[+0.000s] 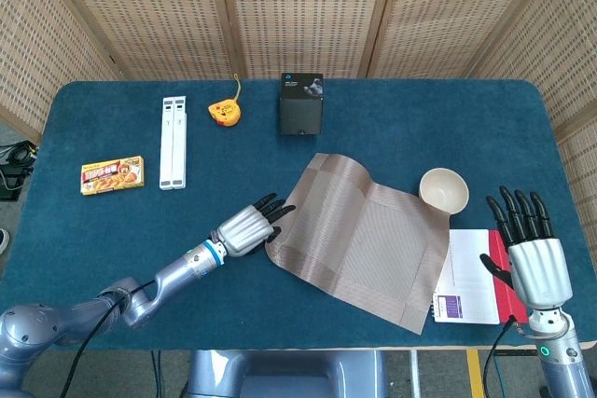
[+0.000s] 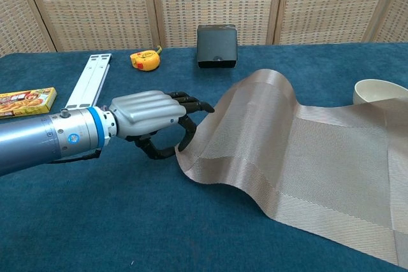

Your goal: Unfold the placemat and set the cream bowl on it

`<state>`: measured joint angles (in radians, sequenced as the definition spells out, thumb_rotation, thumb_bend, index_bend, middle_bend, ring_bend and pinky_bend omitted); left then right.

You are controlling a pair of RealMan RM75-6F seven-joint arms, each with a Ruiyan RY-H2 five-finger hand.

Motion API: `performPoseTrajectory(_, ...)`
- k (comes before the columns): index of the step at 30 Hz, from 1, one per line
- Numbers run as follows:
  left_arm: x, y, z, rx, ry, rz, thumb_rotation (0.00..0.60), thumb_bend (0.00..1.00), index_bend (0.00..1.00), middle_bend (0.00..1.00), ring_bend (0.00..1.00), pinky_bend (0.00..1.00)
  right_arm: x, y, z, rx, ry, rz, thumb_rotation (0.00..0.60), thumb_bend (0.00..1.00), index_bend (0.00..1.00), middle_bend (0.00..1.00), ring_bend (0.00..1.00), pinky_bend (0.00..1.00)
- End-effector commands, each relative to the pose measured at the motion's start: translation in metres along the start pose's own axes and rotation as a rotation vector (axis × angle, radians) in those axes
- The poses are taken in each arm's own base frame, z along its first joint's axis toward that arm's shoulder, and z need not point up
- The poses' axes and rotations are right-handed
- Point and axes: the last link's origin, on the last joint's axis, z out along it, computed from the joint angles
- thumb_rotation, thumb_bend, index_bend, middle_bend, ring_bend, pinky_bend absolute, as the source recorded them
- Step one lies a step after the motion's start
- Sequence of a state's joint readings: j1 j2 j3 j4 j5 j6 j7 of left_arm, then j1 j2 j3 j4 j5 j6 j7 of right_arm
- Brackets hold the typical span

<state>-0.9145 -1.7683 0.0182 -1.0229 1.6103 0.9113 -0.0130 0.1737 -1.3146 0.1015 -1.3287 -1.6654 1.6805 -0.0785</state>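
The placemat (image 1: pixel 359 238) lay opened out at the table's middle, a brown woven sheet with a wide darker border, turned at an angle to the table edge. It was not flat: in the chest view its near-left edge (image 2: pixel 191 173) rose off the cloth and a hump ran back toward its far corner. The left hand (image 1: pixel 244 228) was at that raised left edge, fingertips (image 2: pixel 199 105) against the weave and the thumb curled below it; whether it pinched the mat or only touched it could not be told. The right hand (image 1: pixel 534 258) stood at the near right corner, fingers straight, apart and holding nothing, above a white booklet (image 1: pixel 471 277) with a red notebook (image 1: pixel 505 281) beside it. The cream bowl (image 1: pixel 443 189) sat upright just off the mat's right edge, touching or nearly so. Bare blue table (image 1: pixel 112 249) stretched left of the arm. Farther back lay a yellow snack box (image 1: pixel 112 175), a white folding stand (image 1: pixel 173 142), a yellow tape measure (image 1: pixel 223 113) and a black box (image 1: pixel 301 103) just beyond the mat's far corner.
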Motion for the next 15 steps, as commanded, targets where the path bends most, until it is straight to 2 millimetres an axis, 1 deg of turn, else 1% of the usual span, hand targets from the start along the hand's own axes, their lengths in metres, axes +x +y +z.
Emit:
performPoseTrajectory(1,0.0,-0.004,-0.015,0.01,0.011,-0.003,0.6,0.48,0.74,0.0,0.0,0.0,0.0,0.0,-0.001,0.001,0.0,0.002,0.6,0.0,0.0,0.0,0.0,0.0)
performPoseTrajectory(2,-0.001,-0.007,-0.025,0.023,0.015,0.005,0.6,0.48,0.74,0.0,0.0,0.0,0.001,-0.001,-0.001,0.005,0.001,0.003,0.6,0.0,0.0,0.0,0.0,0.0)
performPoseTrajectory(5,-0.001,-0.008,-0.046,0.042,0.009,0.022,0.6,0.48,0.75,0.0,0.0,0.0,0.002,-0.003,-0.002,0.008,0.004,0.006,0.6,0.0,0.01,0.0,0.0,0.0)
performPoseTrajectory(7,0.0,-0.007,-0.056,0.051,-0.001,0.033,0.6,0.48,0.75,0.0,0.0,0.0,0.002,-0.003,-0.002,0.01,0.005,0.006,0.6,0.0,0.02,0.0,0.0,0.0)
performPoseTrajectory(11,0.0,0.0,-0.08,0.054,-0.032,0.063,0.6,0.48,0.75,0.0,0.0,0.0,0.005,-0.004,-0.003,0.014,0.014,0.008,0.6,0.0,0.02,0.0,0.0,0.0)
performPoseTrajectory(15,0.001,0.012,-0.101,0.037,-0.07,0.061,0.6,0.48,0.76,0.0,0.0,0.0,0.006,-0.007,-0.004,0.022,0.018,0.009,0.6,0.0,0.02,0.0,0.0,0.0)
